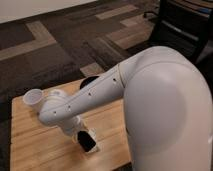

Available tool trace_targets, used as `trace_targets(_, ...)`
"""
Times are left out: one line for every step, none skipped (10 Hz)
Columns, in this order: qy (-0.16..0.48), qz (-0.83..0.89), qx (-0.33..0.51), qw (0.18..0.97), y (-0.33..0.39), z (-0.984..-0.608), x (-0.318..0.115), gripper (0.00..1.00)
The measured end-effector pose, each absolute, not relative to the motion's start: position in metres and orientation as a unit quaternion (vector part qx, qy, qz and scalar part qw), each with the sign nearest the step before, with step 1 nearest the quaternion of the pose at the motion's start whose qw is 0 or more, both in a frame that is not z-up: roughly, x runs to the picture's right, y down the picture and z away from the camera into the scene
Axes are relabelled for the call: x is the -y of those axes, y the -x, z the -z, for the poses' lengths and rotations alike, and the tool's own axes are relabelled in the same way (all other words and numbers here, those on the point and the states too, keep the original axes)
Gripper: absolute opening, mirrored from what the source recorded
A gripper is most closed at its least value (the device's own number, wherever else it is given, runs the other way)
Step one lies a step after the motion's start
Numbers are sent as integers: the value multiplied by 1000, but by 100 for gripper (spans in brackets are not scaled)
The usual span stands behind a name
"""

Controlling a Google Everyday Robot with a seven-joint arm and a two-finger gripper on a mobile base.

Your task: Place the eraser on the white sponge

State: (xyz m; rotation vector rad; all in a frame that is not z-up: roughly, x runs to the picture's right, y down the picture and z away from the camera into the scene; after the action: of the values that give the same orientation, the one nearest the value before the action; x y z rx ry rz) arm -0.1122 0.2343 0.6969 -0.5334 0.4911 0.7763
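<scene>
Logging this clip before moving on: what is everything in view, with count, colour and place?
Flat black rectangular eraser: one, black, held by the gripper in front of the white pad near the table's front edge.
White rectangular sponge: one, white, mostly hidden by the eraser, only its edges showing.
White cup: one, white, at the table's back left.
Dark round object: one, black, at the table's back edge, partly behind the arm; cannot identify.
Light wooden table: one, tan, lower left.
Black office chair: one, upper right.
Patterned carpet: grey and beige, all around.
Robot arm: one, white, reaching left.
Gripper: one, just above the eraser.

Office (carpet tiles [60,55], black chair [182,25])
</scene>
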Motion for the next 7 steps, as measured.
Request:
trace_targets(253,-391,-239,852,103,-696,-237,0)
trace_targets(250,-406,-243,845,97,-695,-238,0)
trace_targets(247,-420,-247,838,90,-694,-239,0)
trace_targets(244,-430,-251,832,84,-693,-240,0)
trace_targets(245,-436,-251,829,83,-694,-242,0)
trace_targets(248,-439,-249,827,85,-696,-244,0)
trace_targets(250,-442,-246,826,86,-698,-245,0)
